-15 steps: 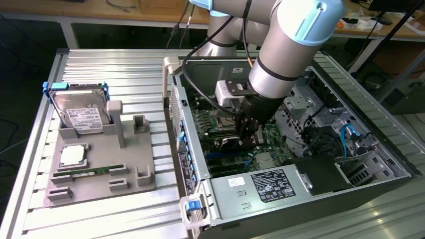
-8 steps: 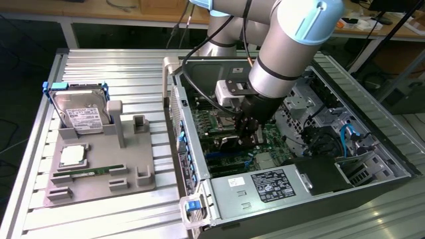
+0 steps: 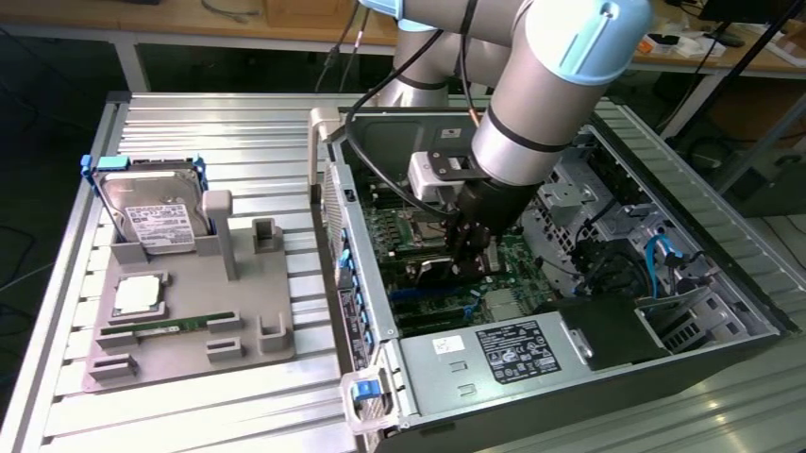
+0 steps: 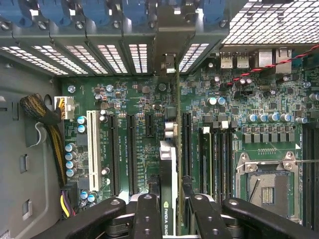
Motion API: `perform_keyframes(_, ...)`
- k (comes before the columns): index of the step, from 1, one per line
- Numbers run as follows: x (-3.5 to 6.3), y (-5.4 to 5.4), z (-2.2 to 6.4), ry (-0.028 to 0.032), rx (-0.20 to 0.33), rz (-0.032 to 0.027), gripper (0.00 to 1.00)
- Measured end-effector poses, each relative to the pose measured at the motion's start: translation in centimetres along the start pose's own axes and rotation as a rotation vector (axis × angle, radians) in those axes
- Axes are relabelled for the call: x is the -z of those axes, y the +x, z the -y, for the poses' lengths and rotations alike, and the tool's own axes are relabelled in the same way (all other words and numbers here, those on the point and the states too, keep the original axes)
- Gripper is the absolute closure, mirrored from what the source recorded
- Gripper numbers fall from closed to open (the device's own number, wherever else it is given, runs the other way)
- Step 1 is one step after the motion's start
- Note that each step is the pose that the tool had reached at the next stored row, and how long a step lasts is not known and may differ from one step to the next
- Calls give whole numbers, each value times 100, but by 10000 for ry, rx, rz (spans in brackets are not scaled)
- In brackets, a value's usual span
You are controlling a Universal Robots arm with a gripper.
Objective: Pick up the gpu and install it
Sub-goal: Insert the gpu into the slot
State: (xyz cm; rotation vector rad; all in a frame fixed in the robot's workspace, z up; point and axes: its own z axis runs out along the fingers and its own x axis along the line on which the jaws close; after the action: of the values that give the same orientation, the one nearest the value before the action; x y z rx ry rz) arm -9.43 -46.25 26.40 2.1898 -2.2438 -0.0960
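Nearest the wrist camera is the hand [image 4: 173, 211], with the gpu [image 4: 168, 167] held edge-on between its fingers [image 4: 147, 209] and the label readable low on the card.

Risks, our judgement:
- **Missing the slot:** the card runs just beside a long black slot [image 4: 187, 144], and we cannot tell if it is truly over it. A push down while off-line would land the connector on the bare motherboard [image 4: 139, 99] or on the small parts next to the slot.
- **Uneven seating:** if the card is tilted in the grip, one end would seat while the other rides up.
- **Snagging at the back:** the bracket end could catch on the metal dividers at the back wall.

The hand is partly closed, its jaws pinching both faces of the card and touching nothing else. We cannot tell if the card's lower edge touches the board.

Farther in, the card's far end reaches toward the rear slot grilles [image 4: 139, 55] and the blue clips [image 4: 134, 12].

In the exterior view, the arm [image 3: 554, 94] reaches down into the open case [image 3: 743, 293], with the hand over mid-board. Well apart, on the exterior view's left, a grey fixture [image 3: 189, 354] on the counter [image 3: 226, 123] carries the hard drive [image 3: 158, 222] and RAM stick [image 3: 170, 326].
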Motion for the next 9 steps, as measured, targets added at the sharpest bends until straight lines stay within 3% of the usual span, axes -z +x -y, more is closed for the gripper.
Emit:
perform_keyframes(6, 0, 0, -10, 30, 19, -1, 73)
perform_keyframes(9, -1, 1, -21, 96, 35, -2, 73)
